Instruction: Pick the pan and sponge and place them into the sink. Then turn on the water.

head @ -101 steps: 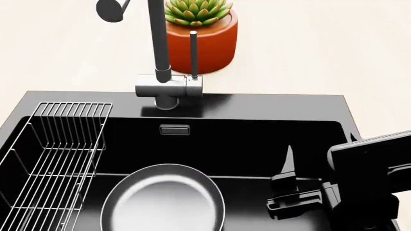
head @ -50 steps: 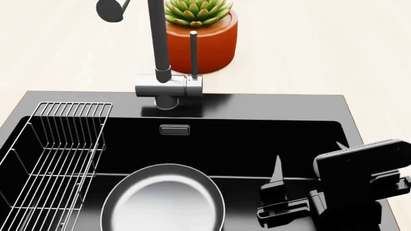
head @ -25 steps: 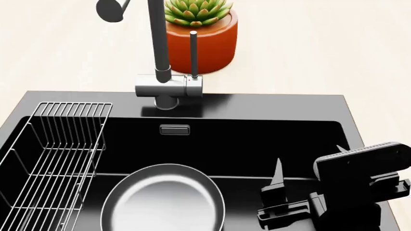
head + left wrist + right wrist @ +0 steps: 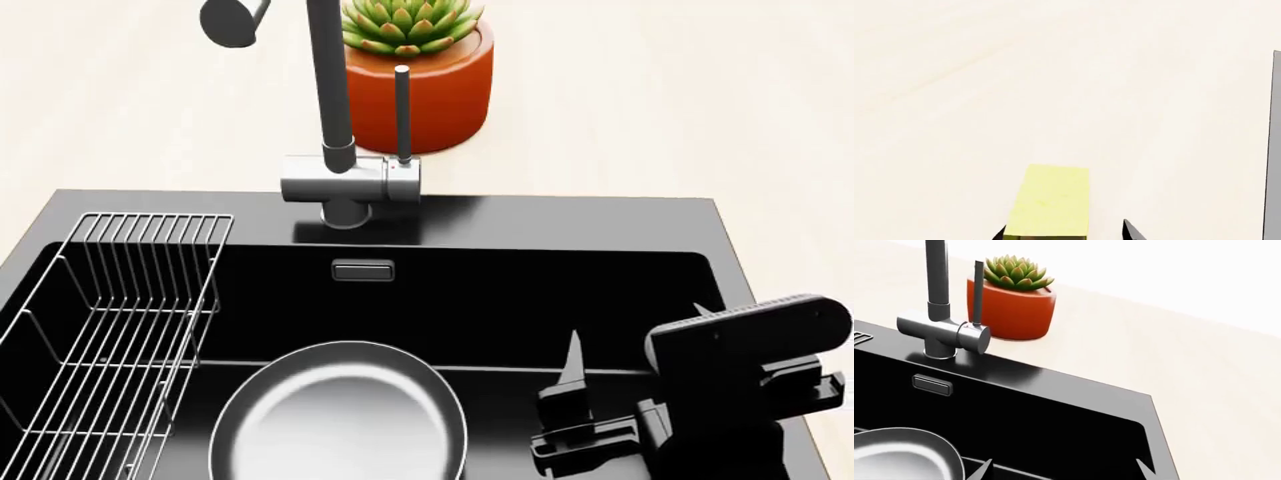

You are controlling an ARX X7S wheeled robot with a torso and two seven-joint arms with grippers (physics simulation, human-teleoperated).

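Left gripper (image 4: 1064, 235), jaws apart, straddled sponge (image 4: 1051, 202); its long axis ran straight ahead between them.

A tall dark faucet (image 4: 330, 120) is mounted centrally; an orange pot (image 4: 430, 88) with a succulent (image 4: 407, 22) is seen just behind it, and a wire rack (image 4: 114, 335) in front, leftward.

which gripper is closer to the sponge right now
Left. The left gripper has its fingertips either side of the sponge on the counter; the right gripper hangs over the sink, no sponge nearby.
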